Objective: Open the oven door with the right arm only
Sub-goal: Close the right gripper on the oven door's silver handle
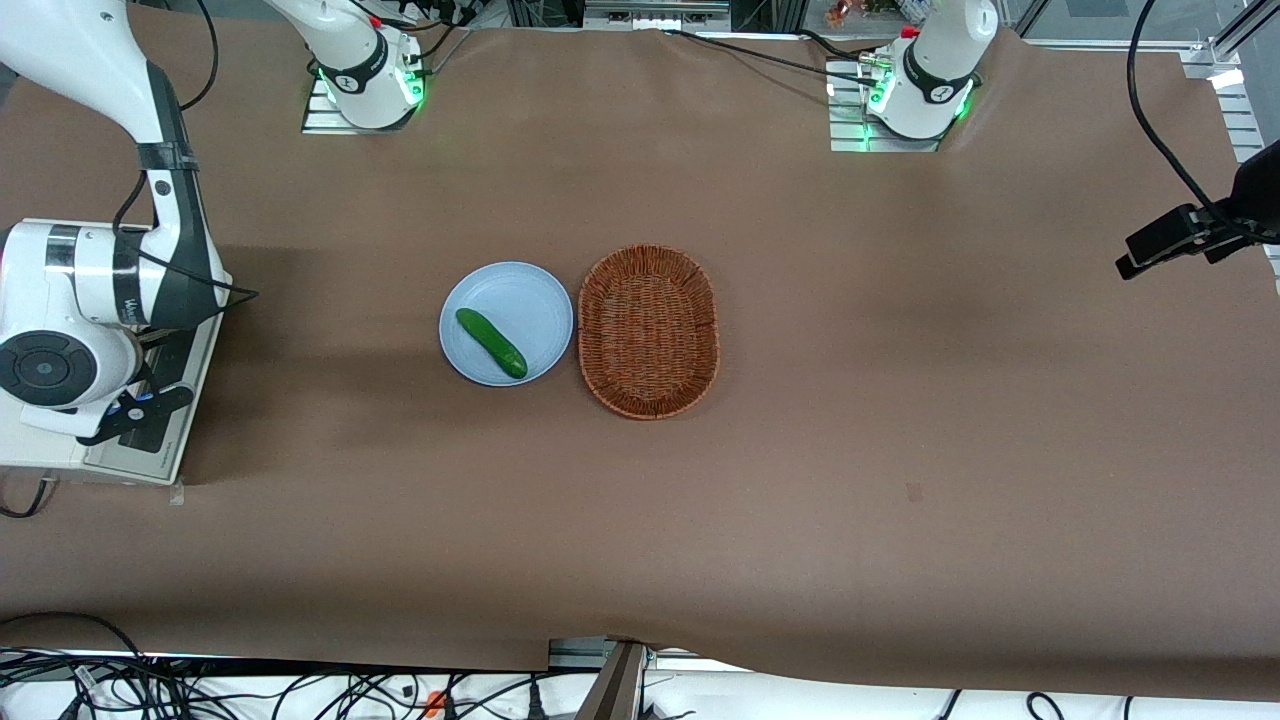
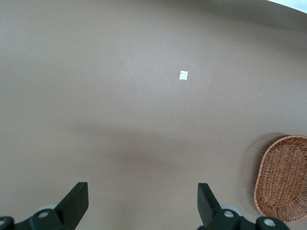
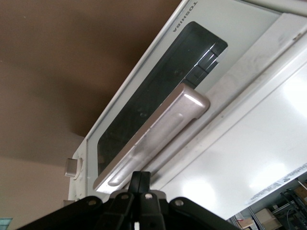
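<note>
The white toaster oven (image 1: 40, 450) stands at the working arm's end of the table, partly covered by the right arm (image 1: 100, 290). Its oven door (image 3: 144, 110) has a silver frame, a dark glass window and a long silver bar handle (image 3: 158, 129). The door lies against the oven body. My gripper (image 3: 140, 178) is shut with nothing between its fingers. Its tips are right at the handle's edge, near one end of the bar. In the front view the gripper (image 1: 150, 400) hangs over the oven's front edge, with the door (image 1: 175, 440) mostly hidden under it.
A light blue plate (image 1: 520, 290) holding a cucumber (image 1: 491, 342) sits mid-table, beside a brown wicker basket (image 1: 648, 330) (image 2: 283, 177). A beige knob (image 3: 72, 167) shows beside the door. A small white scrap (image 2: 183, 74) lies on the brown table cover.
</note>
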Available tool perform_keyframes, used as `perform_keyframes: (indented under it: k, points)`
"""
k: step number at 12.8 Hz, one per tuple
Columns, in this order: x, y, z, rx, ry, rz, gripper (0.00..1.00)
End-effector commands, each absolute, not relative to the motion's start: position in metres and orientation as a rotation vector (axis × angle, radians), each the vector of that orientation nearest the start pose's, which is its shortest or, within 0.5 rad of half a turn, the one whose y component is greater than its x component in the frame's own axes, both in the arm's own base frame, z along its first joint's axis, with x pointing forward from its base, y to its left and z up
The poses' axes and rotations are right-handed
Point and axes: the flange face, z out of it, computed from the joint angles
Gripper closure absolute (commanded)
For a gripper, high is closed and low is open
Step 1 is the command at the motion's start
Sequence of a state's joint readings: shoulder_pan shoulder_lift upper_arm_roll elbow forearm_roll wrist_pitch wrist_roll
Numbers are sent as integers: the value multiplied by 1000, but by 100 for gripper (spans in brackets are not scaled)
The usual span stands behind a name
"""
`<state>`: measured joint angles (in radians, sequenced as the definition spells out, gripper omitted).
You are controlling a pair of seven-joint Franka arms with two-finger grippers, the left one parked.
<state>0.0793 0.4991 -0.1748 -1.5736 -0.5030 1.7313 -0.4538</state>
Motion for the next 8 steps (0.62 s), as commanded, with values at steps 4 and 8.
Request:
perform_keyframes:
  k: [4, 8]
  points:
    - [651, -89, 343, -3367, -993, 829, 100]
    - [652, -89, 341, -3366, -992, 824, 100]
